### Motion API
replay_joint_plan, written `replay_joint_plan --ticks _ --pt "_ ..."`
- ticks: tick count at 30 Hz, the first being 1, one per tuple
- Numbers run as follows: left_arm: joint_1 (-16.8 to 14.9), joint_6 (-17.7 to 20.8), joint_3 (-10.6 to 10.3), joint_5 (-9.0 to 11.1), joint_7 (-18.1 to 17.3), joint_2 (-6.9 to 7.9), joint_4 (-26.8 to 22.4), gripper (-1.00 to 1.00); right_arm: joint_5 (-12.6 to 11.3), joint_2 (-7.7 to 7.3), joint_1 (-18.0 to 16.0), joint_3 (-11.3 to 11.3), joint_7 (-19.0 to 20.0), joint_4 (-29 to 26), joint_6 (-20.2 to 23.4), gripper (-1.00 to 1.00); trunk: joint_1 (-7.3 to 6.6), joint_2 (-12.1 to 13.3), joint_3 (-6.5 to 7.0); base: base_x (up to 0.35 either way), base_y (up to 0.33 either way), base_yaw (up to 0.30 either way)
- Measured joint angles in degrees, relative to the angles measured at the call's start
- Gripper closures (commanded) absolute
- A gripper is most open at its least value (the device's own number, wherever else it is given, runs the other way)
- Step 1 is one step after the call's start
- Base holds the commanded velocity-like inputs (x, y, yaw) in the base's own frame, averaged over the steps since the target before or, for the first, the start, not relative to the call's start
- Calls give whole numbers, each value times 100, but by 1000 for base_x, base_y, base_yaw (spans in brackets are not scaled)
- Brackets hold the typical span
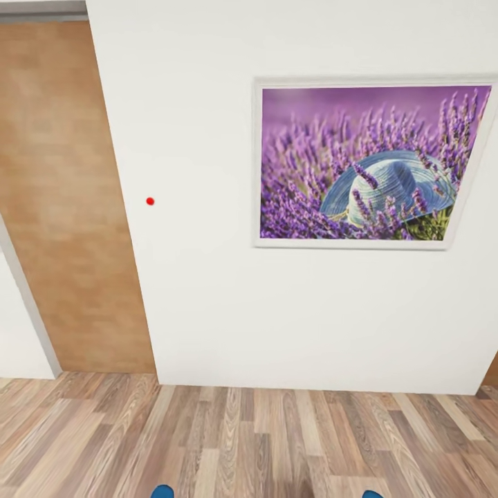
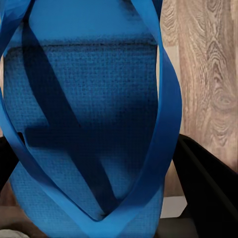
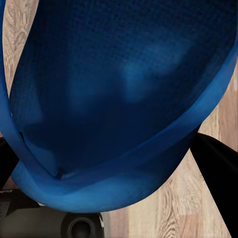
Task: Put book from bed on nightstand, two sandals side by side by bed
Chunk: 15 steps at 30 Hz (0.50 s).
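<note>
One white wall (image 1: 207,297) bearing a lavender picture (image 1: 370,162) meets wood-plank floor (image 1: 242,443).

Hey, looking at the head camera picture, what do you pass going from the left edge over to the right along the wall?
Light wooden door → small red dot on the white wall → framed lavender picture with a blue hat.

A door (image 1: 69,207) stands left of the wall picture (image 1: 370,162).
</note>
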Motion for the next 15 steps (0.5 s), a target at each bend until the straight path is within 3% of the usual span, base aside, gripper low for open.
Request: replay_joint_plan --ticks 15 --pt "4 2 9 6 1 -1 8 100 -3 25 64 -5 8 33 0 100 0 0 0 288 -76 0"
